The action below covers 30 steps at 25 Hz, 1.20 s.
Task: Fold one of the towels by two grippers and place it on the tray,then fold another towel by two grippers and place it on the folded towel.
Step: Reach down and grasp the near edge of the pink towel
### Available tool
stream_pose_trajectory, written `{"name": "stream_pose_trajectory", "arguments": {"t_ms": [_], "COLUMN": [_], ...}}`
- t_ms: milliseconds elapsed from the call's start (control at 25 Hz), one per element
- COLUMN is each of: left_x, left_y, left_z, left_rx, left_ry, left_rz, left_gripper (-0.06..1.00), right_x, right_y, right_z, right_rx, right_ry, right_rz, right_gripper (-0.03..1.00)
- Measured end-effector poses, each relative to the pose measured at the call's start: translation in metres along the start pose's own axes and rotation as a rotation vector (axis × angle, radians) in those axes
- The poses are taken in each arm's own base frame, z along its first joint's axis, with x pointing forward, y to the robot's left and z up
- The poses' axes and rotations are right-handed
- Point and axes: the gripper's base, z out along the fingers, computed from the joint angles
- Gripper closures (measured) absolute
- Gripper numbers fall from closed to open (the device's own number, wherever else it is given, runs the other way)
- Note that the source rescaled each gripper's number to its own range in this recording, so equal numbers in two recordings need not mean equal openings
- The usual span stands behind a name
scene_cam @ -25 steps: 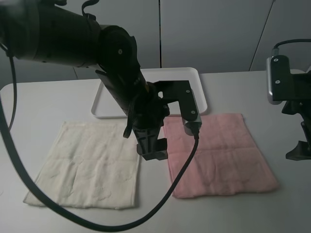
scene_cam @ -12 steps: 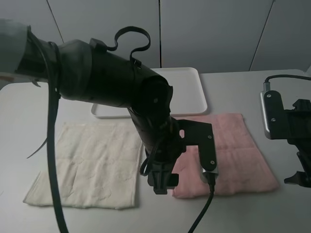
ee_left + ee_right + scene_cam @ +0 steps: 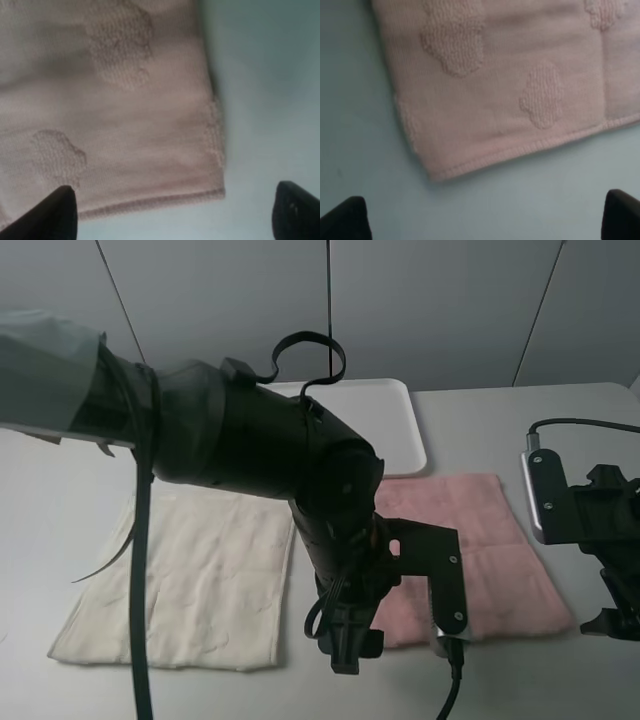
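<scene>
- Missing a corner is judged the main risk: the pink towel could be caught by its hem alone if the fingers are closed short of it.
- Lifting unevenly would leave the fold skewed.
- The left gripper and right gripper are each seen spread wide over a near corner, with nothing held.
- The pink towel is laid flat on the table, beside the cream towel and in front of the tray.
- Its long axis is judged to run from front to back, though it looks nearly square.
</scene>
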Motion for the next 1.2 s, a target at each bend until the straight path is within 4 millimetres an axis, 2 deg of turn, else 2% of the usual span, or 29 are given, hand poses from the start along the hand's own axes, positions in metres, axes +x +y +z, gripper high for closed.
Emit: {"name": "stream_pose_trajectory", "arguments": {"t_ms": [360, 640, 960, 1200], "left_x": [0.004, 0.002, -0.012, -0.011], "left_y": [-0.002, -0.003, -0.02, -0.019], "left_z": [0.02, 0.021, 0.022, 0.022], "left_rx": [0.033, 0.027, 0.013, -0.001], "left_ry": [0.041, 0.024, 0.007, 0.019], "left_rz": [-0.026, -0.031, 0.041, 0.062], "left_gripper": [-0.06, -0.05, -0.05, -0.05], "right_x": [-0.001, -0.001, -0.001, -0.003], "right_y": [-0.001, -0.001, -0.001, -0.001], "right_z": [0.01, 0.013, 0.014, 0.014], "right_rx": [-0.038, -0.053, -0.054, -0.06], "right_ry": [0.014, 0.019, 0.019, 0.007], "right_rz": [-0.005, -0.008, -0.021, -0.005], "right_gripper": [-0.03, -0.03, -0.03, -0.03]}}
